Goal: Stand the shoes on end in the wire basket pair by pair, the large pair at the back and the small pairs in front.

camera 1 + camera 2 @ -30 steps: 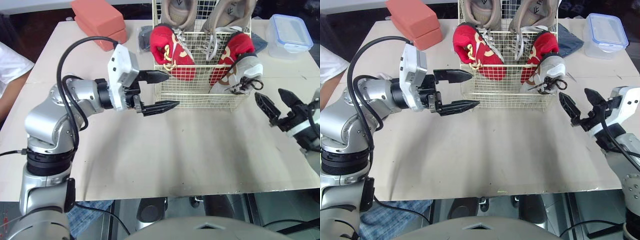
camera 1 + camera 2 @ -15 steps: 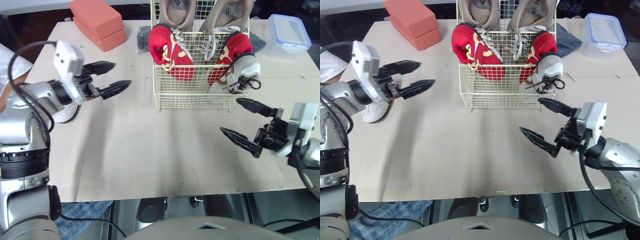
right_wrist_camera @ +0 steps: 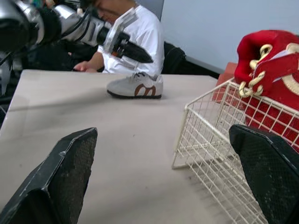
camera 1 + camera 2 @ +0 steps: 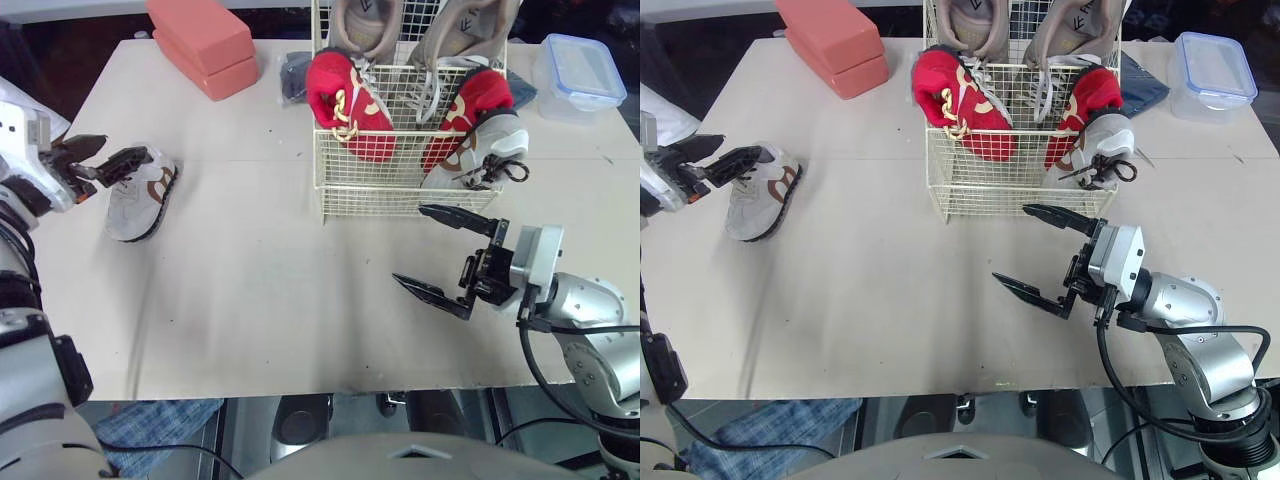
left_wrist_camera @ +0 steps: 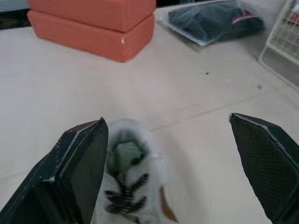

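The wire basket [image 4: 400, 195] stands at the table's back middle. It holds two large beige shoes [image 4: 365, 25] at the rear, a red pair [image 4: 345, 105] in front of them, and one small white shoe [image 4: 475, 155] at its front right corner. A matching white shoe with a brown mark [image 4: 140, 190] lies flat on the table at the far left. My left gripper [image 4: 127, 146] is open just above that shoe's heel end. My right gripper [image 4: 407, 243] is open and empty, just in front of the basket.
Two stacked orange blocks [image 4: 200, 45] sit at the back left, with a dark bag [image 4: 293, 75] beside the basket. A clear lidded box [image 4: 580, 75] is at the back right. A person in a white shirt [image 3: 140, 32] is at the table's left side.
My left arm swung from the basket's front left out to the far left, over the loose white shoe. My right gripper moved inward, from the right edge to just in front of the basket.
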Action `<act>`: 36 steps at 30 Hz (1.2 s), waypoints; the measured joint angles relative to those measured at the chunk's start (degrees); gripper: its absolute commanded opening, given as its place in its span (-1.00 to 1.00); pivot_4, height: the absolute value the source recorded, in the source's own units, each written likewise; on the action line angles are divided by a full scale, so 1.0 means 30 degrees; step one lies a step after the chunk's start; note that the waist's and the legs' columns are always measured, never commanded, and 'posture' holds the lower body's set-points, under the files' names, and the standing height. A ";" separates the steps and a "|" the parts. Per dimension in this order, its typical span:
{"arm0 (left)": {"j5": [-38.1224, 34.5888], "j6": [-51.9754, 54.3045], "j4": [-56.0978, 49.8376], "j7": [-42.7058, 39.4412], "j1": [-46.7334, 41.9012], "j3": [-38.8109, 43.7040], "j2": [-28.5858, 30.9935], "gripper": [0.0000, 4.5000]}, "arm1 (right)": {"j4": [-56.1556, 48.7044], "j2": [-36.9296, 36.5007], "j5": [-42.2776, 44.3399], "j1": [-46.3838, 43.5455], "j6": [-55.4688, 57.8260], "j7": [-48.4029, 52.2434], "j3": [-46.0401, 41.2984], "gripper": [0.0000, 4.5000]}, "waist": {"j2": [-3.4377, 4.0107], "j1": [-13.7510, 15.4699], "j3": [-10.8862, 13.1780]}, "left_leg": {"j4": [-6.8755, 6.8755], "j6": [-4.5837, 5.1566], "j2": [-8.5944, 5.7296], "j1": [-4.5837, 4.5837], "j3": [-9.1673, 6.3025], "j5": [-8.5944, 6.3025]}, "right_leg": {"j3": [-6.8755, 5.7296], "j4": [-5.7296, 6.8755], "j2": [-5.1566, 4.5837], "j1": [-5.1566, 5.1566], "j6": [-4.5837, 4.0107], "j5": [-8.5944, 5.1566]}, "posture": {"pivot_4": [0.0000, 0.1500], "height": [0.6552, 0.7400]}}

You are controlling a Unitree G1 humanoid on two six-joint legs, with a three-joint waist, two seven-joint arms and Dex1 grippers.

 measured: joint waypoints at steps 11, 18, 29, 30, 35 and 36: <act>0.3339 -0.0466 0.6069 0.2769 -0.4481 -0.1338 0.0467 1.00 | 0.0351 0.0388 -0.0825 0.0344 -0.0983 -0.0080 0.0149 0.98 | -0.0050 -0.0057 0.0009 | 0.0000 -0.0071 0.0023 -0.0004 0.0003 0.0040 | 0.0003 0.0000 -0.0006 -0.0006 0.0000 0.0000 | 1.00 -0.27; 0.3471 -0.0363 0.6530 0.3462 -0.4733 -0.0671 0.0554 1.00 | 0.0413 0.0657 -0.1111 0.0450 -0.1138 -0.0148 0.0527 0.98 | -0.0053 -0.0058 0.0008 | 0.0006 -0.0074 0.0023 -0.0003 0.0000 0.0042 | 0.0003 0.0009 -0.0011 -0.0006 -0.0001 0.0001 | 1.00 -0.27; 0.4775 -0.0311 0.6709 0.2641 -0.3981 -0.1267 0.0588 1.00 | 0.0715 0.0659 -0.1187 0.0320 -0.1362 -0.0054 0.0524 0.98 | -0.0068 -0.0039 -0.0002 | 0.0010 -0.0076 0.0022 0.0001 0.0005 0.0043 | 0.0000 0.0016 -0.0010 -0.0004 -0.0033 0.0020 | 1.00 -0.27; 0.4974 -0.0330 0.6709 0.2525 -0.3981 -0.1399 0.0572 0.82 | 0.0715 0.0658 -0.1193 0.0310 -0.1373 -0.0045 0.0524 1.00 | -0.0068 -0.0033 -0.0002 | 0.0010 -0.0076 0.0021 0.0001 0.0005 0.0043 | -0.0001 0.0017 -0.0011 -0.0003 -0.0035 0.0021 | 1.00 -0.27; 0.5658 -0.0315 0.6709 0.1994 -0.4014 -0.1927 0.0112 0.04 | 0.0715 0.0666 -0.1242 0.0358 -0.1380 -0.0047 0.0534 1.00 | -0.0072 -0.0044 -0.0005 | 0.0013 -0.0076 0.0019 0.0004 0.0007 0.0044 | 0.0002 0.0022 -0.0010 -0.0003 -0.0054 0.0033 | 1.00 -0.27; 0.5790 -0.0271 0.6709 0.1859 -0.4030 -0.2045 0.0075 -0.14 | 0.0715 0.0675 -0.1268 0.0412 -0.1380 -0.0058 0.0537 1.00 | -0.0073 -0.0048 -0.0005 | 0.0013 -0.0076 0.0019 0.0004 0.0008 0.0044 | 0.0002 0.0022 -0.0009 -0.0003 -0.0056 0.0034 | 1.00 -0.27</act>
